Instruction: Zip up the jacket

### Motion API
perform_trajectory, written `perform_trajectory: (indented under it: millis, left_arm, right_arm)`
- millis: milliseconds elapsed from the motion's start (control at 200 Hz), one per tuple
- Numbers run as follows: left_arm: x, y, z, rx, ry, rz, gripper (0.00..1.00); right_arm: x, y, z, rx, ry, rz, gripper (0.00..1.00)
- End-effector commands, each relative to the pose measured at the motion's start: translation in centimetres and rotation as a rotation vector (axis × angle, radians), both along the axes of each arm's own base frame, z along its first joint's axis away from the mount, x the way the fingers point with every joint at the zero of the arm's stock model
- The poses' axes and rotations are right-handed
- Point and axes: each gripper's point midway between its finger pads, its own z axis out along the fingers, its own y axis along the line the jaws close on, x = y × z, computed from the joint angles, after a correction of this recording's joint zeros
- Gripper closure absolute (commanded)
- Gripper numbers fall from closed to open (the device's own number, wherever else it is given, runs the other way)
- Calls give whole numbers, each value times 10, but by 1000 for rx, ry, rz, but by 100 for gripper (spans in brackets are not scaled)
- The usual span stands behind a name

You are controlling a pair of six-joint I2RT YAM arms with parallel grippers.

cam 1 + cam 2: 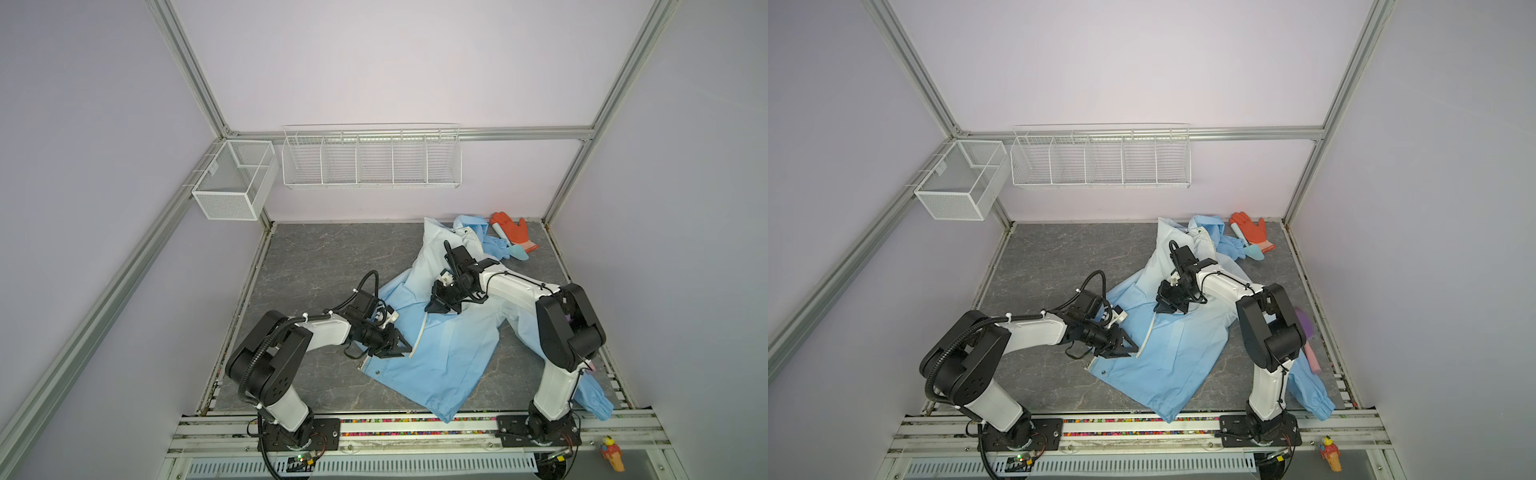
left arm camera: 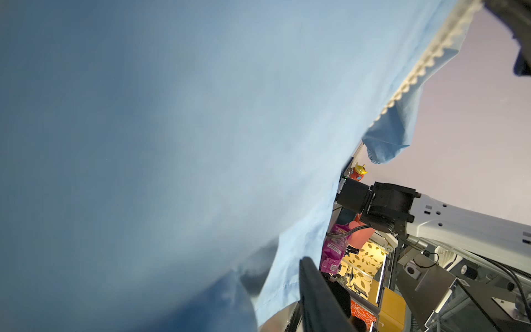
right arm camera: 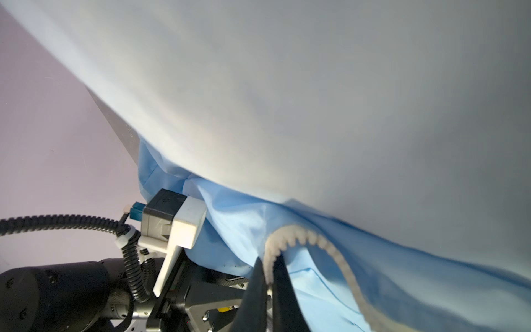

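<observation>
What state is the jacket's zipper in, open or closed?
Open: the zipper shows as one loose toothed strip on the jacket, its other half not joined.

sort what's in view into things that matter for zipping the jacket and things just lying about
For the job: jacket, its white zipper, right gripper pinching that zipper, left gripper by the zipper's lower end.

Lying about: orange glove, teal spatula, wire rack, mesh basket, toy figure.
</observation>
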Motion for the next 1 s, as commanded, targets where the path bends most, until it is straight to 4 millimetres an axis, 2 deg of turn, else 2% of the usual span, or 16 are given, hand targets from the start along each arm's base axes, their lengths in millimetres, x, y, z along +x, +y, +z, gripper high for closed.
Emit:
perform_trajectory:
  millis: [0,205,400,615,780,825,890,995]
  left_arm:
    - [-3,-3,-6,0,4,-10,59]
    - [4,-8,-10,-18,12,34,63]
    - [3,-10,-13,-17,13,32,76]
    - [4,-10,-13,-12,14,31,84]
    - [6,-11,-11,-12,9,38,100]
    - [9,-12,-8,-13,0,42,100]
    - [15,-14,0,-8,-33,45,100]
    - [32,-12,22,11,-98,70,100]
  right_arm:
    - [1,-3,15,9,-29,-2,92]
    - [-1,-3,15,6,-29,0,93]
    - [-2,-4,14,4,-27,-4,92]
    - [-2,-4,13,6,-25,-7,92]
    - [-2,-4,14,4,-30,-8,92]
    - [-2,-6,16,-3,-37,-9,93]
    - [-2,-11,22,-22,-57,-19,87]
    - [-7,-25,41,-58,-102,-54,69]
